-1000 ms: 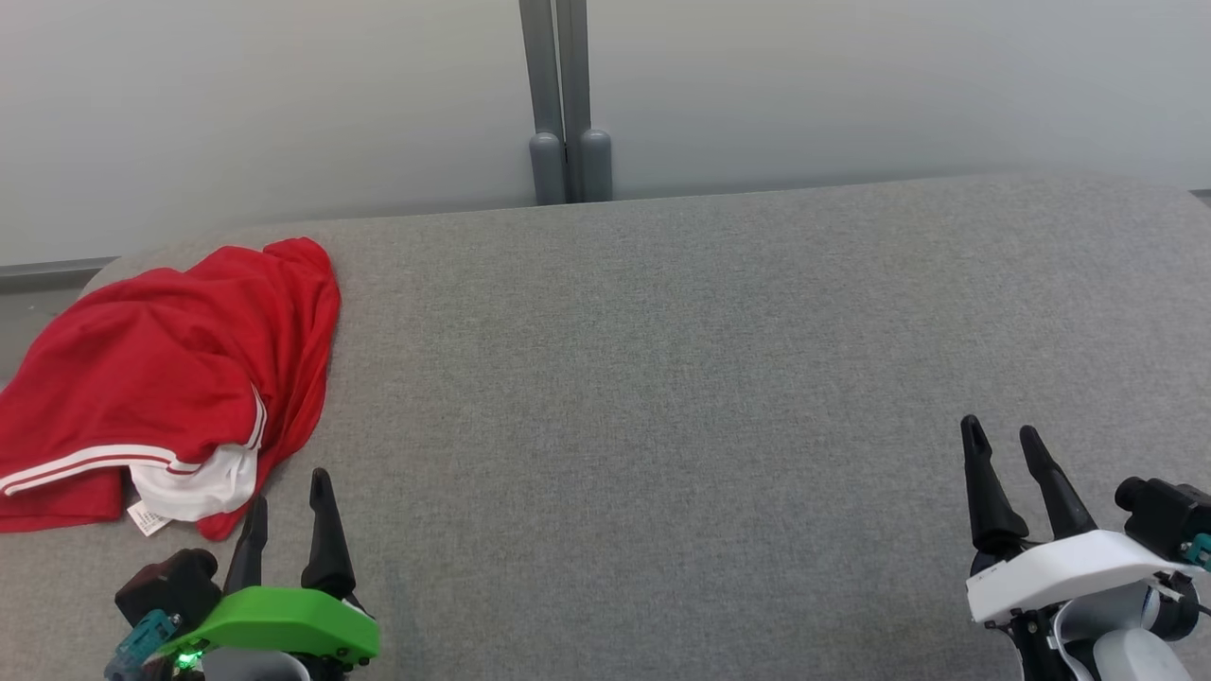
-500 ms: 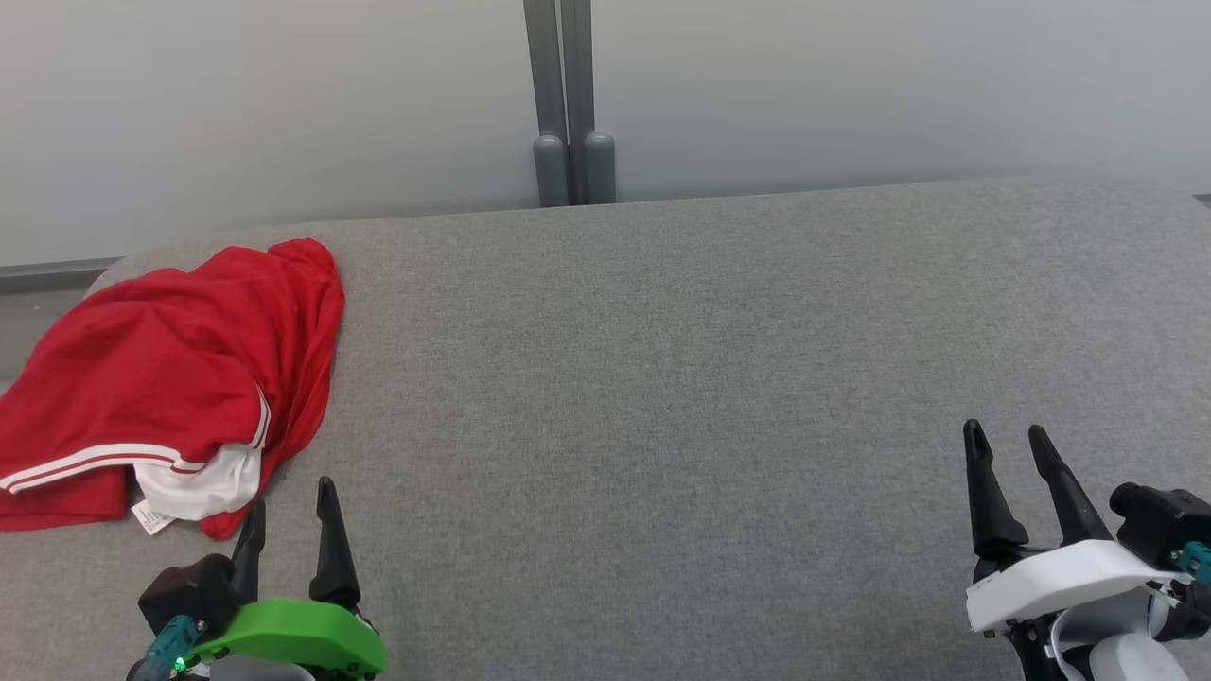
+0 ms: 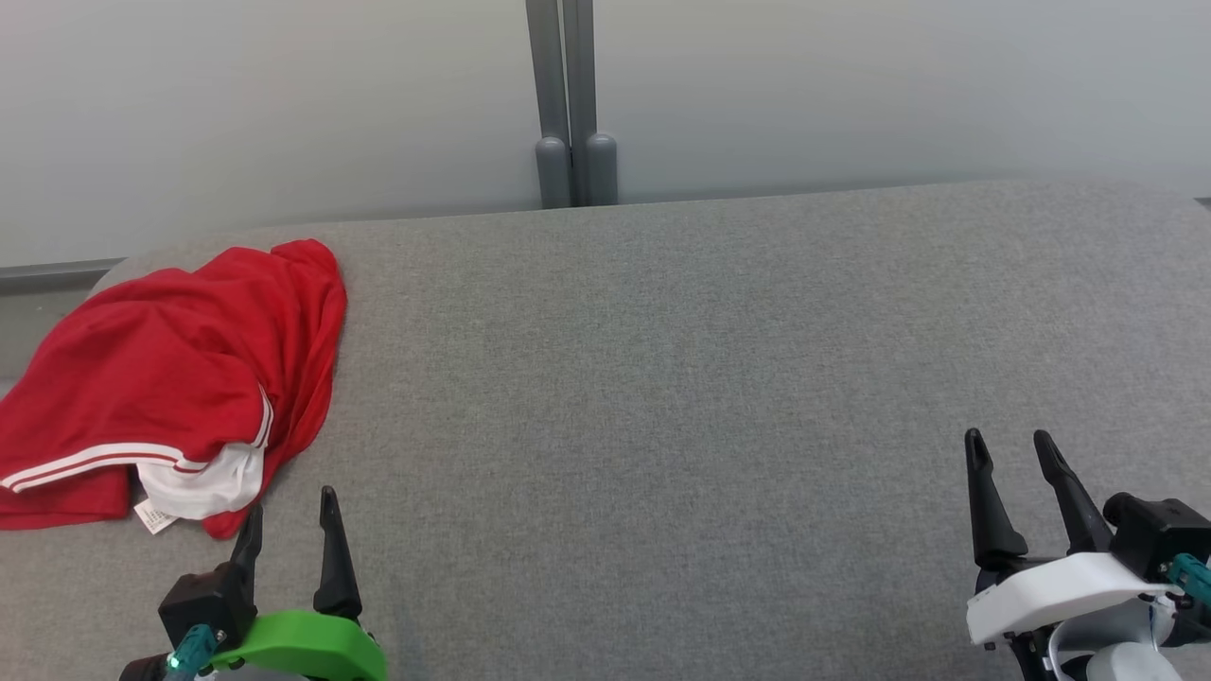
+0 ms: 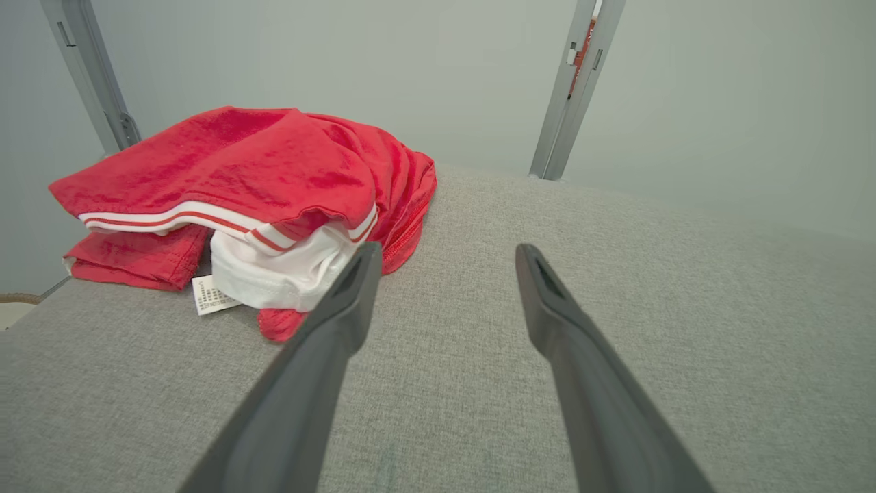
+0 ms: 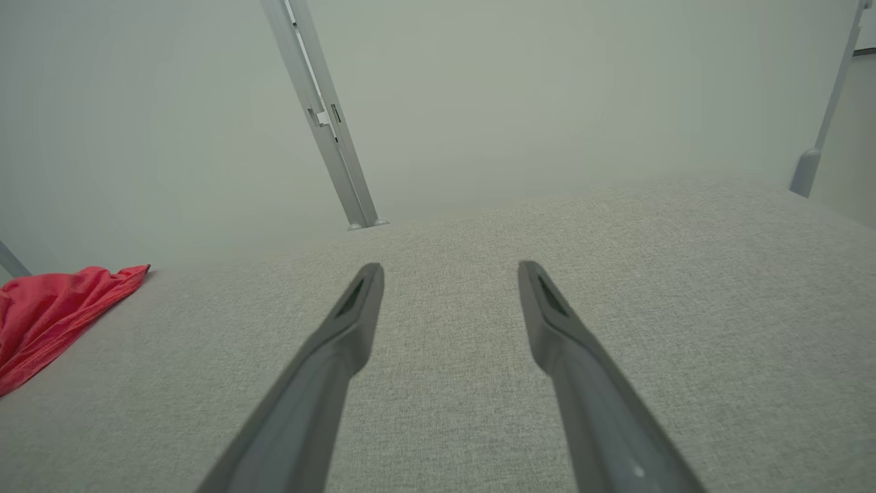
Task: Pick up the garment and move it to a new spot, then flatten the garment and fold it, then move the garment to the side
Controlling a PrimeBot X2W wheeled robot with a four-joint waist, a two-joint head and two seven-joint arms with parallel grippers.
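Observation:
A red garment [image 3: 180,378] with white stripes and a white lining lies crumpled at the far left of the grey table [image 3: 662,378]; a white tag pokes out at its near edge. My left gripper [image 3: 289,506] stands open just in front of the garment's near corner, apart from it. In the left wrist view the garment [image 4: 260,178] lies ahead and left of the open gripper [image 4: 445,253]. My right gripper [image 3: 1008,445] is open at the lower right, far from the cloth. The right wrist view has the open gripper [image 5: 448,270] over bare table, with the garment [image 5: 55,308] at the far left edge.
A pale wall runs behind the table, with a grey post [image 3: 572,104] at its middle. The table's left end [image 3: 104,274] is rounded, and the garment lies close to that edge.
Both grippers have barely moved, the left one still just in front of the garment's near corner. The garment lies as before.

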